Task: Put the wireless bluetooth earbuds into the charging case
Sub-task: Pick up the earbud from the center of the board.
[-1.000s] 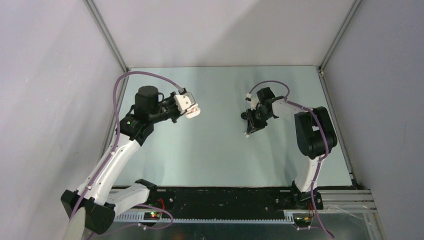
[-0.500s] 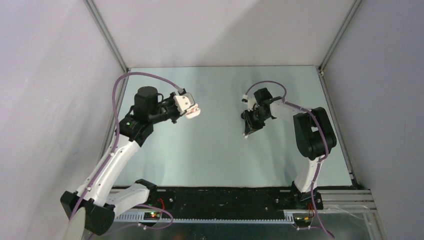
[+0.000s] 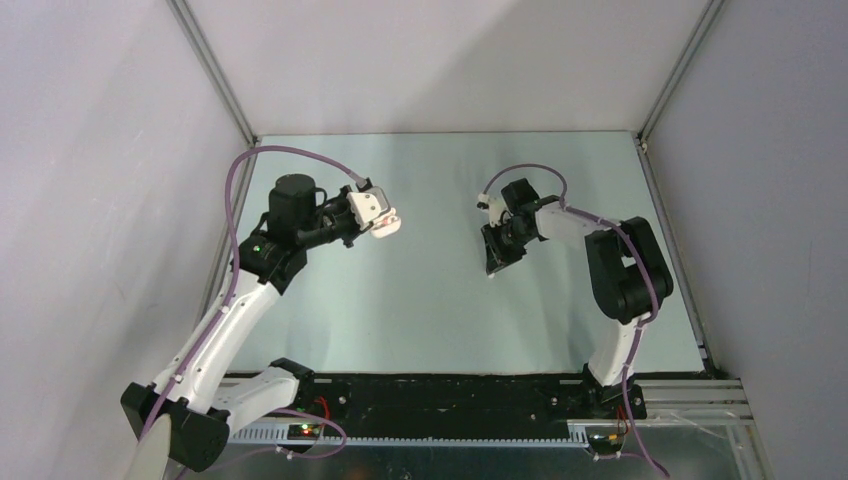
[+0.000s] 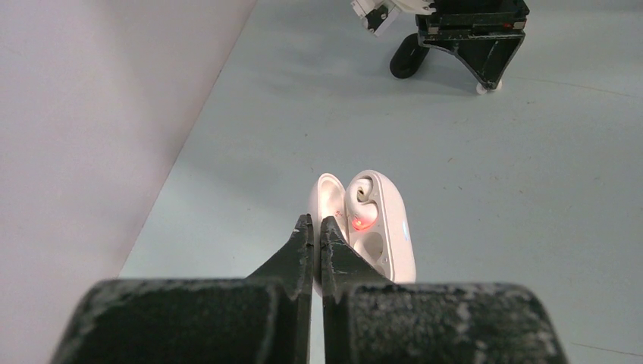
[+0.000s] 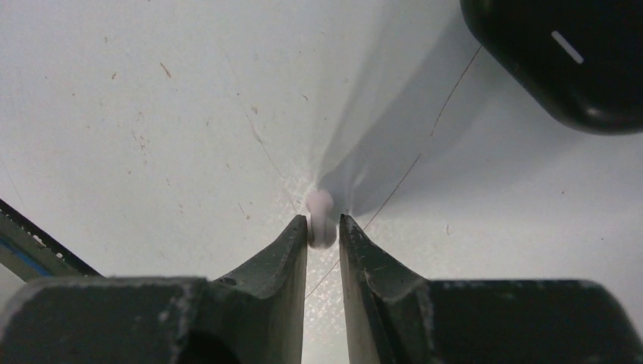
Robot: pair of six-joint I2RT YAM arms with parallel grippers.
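White earbud [image 5: 320, 212] pinched in right gripper [image 5: 324, 229], low over grey table [image 5: 152, 114]; black case [image 5: 565, 64] near. Left gripper [image 4: 315, 227] clenched on open white charging case [image 4: 383, 224], red light inside.

Right end effector [image 3: 491, 263] has pivoted about the white earbud [image 5: 320, 218] at its tips, wrist end swung left toward the left arm, fingers now steeper over the desk [image 3: 420, 310]. Purple cable loop [image 3: 520, 171] shifted left too.
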